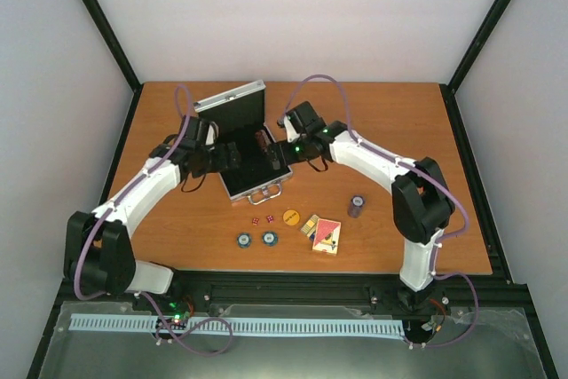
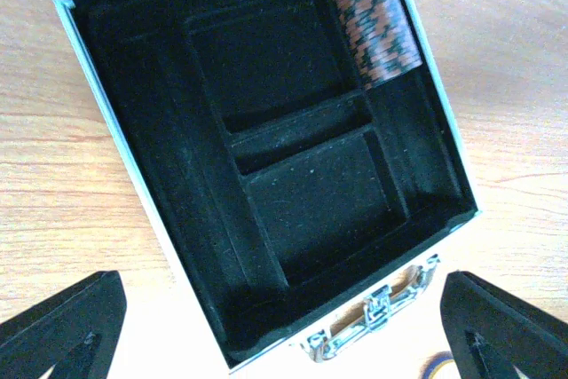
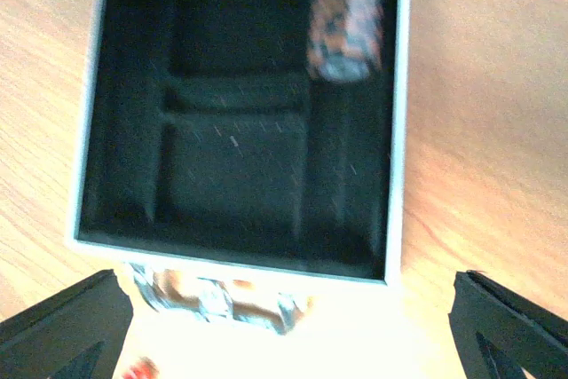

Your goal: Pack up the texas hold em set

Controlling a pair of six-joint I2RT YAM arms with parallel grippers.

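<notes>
From above, the silver case [image 1: 232, 100] sits open toward the far middle of the counter [image 1: 399, 130]. Its lid stands up on the far side and its handle [image 1: 266, 194] is on the near edge. My left fingers [image 1: 229, 159] hang over its left half and my right fingers [image 1: 287, 150] over its right half. On the bare wood nearer to me lie two red dice [image 1: 256, 220], an orange button [image 1: 290, 217], two blue chips [image 1: 243, 240] and two decks of cards [image 1: 327, 235]. A short loose stack [image 1: 356, 206] lies off to the right of them.

Through my left wrist, my left fingers [image 2: 62, 330] are spread as wide as they go and grip nothing, with the case [image 2: 98, 104] below them. Its black felt lining is cut into a long trough down each side. Between the troughs are two square wells with a narrow slot between them. A row of brown chips [image 2: 374, 24] with dark markings lies on its side at the far end of the right trough. The other compartments are bare felt. The shiny metal handle [image 2: 373, 317] is at the near rim.

Through my right wrist the picture is blurred. My right fingers [image 3: 506, 326] are equally wide apart and hold nothing. The same open case [image 3: 398, 130] lies beneath them, with the row of brown chips [image 3: 346, 19] in its far right trough.
</notes>
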